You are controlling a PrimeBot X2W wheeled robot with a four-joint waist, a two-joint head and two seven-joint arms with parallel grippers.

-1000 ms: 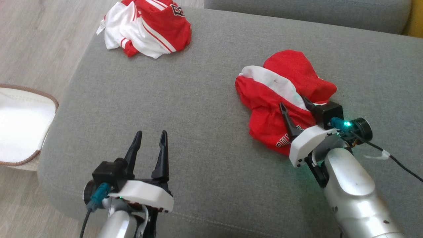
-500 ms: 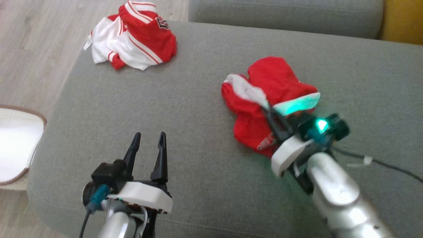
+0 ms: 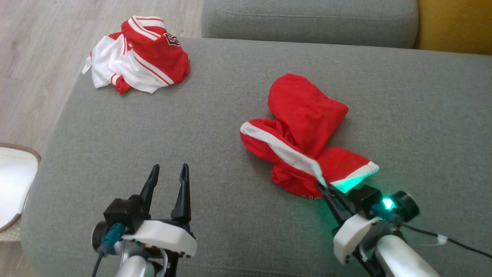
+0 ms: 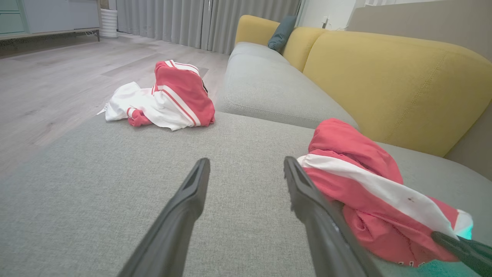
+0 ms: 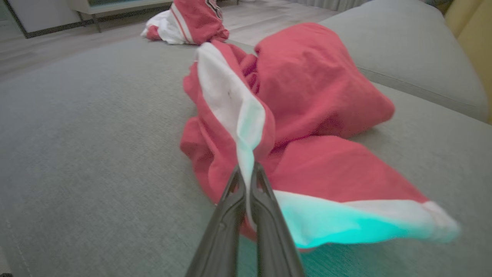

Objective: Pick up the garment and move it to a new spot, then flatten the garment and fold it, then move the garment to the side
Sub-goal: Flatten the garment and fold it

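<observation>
The garment point(image 3: 303, 130), red with a white band, lies crumpled on the grey sofa seat point(image 3: 215, 130), right of centre. My right gripper point(image 3: 321, 184) is shut on its white band at the near edge, and that edge is lifted and stretched toward me. In the right wrist view the two fingers pinch the white strip of the garment point(image 5: 307, 115), with my right gripper point(image 5: 246, 171) closed tight. My left gripper point(image 3: 168, 171) stands open over bare cushion at the lower left, holding nothing. The left wrist view has the garment point(image 4: 365, 184) just right of my left gripper point(image 4: 246, 165).
A second red and white garment point(image 3: 138, 55) lies bunched at the seat's far left corner. A yellow backrest point(image 4: 388, 77) runs along the right. A white basket point(image 3: 13, 184) stands on the wooden floor point(image 3: 34, 50) at the left. Another grey cushion point(image 3: 307, 19) adjoins beyond.
My right gripper has shut on the garment's white band and pulled it toward me, stretching the cloth. The head camera has shifted. The left gripper stays open.
</observation>
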